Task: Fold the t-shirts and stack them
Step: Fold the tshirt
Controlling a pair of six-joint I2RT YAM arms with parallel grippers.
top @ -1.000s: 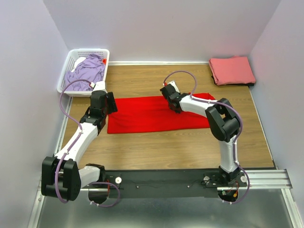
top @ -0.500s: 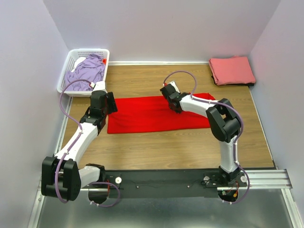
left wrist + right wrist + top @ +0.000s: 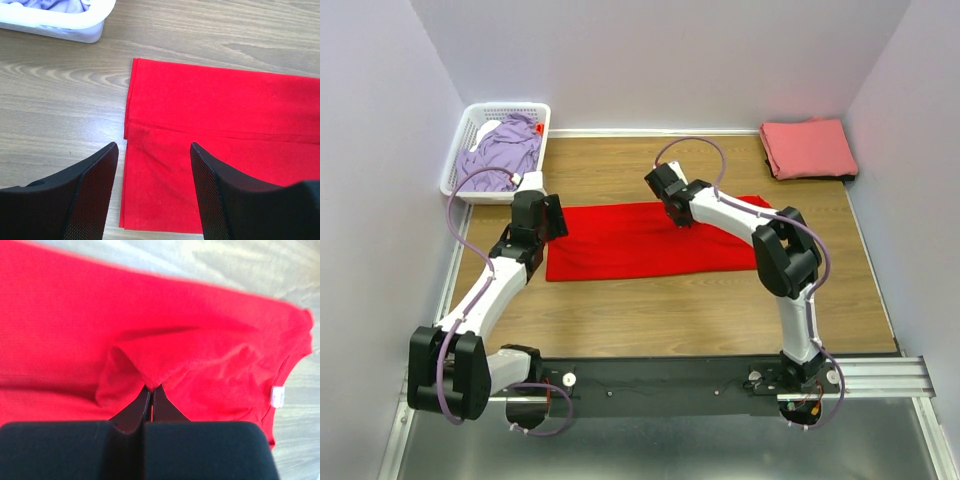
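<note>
The red t-shirt point(image 3: 630, 240) lies folded into a long strip across the middle of the wooden table. My right gripper point(image 3: 676, 214) is shut on a pinch of the red t-shirt point(image 3: 200, 345) near the strip's far edge, and its white neck tag point(image 3: 276, 396) shows at the right. My left gripper point(image 3: 152, 150) is open and empty, hovering over the strip's left end point(image 3: 165, 185). The salmon-pink t-shirt point(image 3: 808, 148) lies folded at the far right corner. The lavender t-shirt point(image 3: 502, 148) lies crumpled in the basket.
The white lattice basket point(image 3: 470, 125) stands at the far left corner; its rim point(image 3: 55, 22) shows at the top left of the left wrist view. Purple-white walls close in the table on three sides.
My right gripper has moved left and a little farther back along the strip's far edge, and is now pinching the red cloth. The left arm has barely moved.
</note>
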